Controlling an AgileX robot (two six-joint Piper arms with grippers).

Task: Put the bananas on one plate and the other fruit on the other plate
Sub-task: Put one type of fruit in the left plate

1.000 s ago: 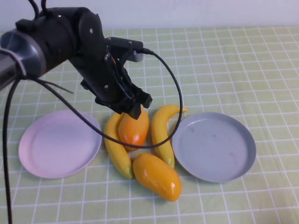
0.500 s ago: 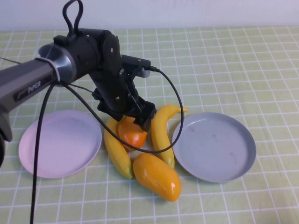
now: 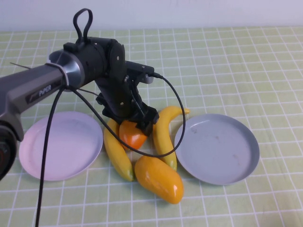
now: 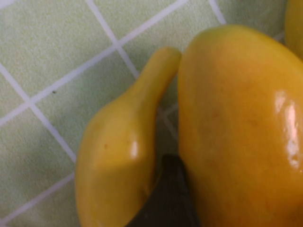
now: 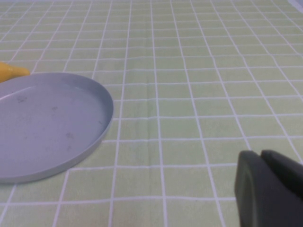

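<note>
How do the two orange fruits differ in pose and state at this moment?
The rear orange fruit sits between the two bananas with the left claw down over it; the front orange fruit lies in the open, untouched. The rear one shows a redder end; the front one looks evenly orange-yellow. Both are glossy, plump, and off the plates. The right claw is away beyond the grey-blue plate.

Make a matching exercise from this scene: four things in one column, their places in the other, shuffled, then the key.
1. left gripper
2. pink plate
3. grey-blue plate
4. right gripper

A. low over bare tablecloth beside the grey-blue plate
B. holds nothing, on the robot's left
C. down on the redder mango between the bananas
D. holds nothing, on the robot's right

Pairs: 1-C, 2-B, 3-D, 4-A
</note>
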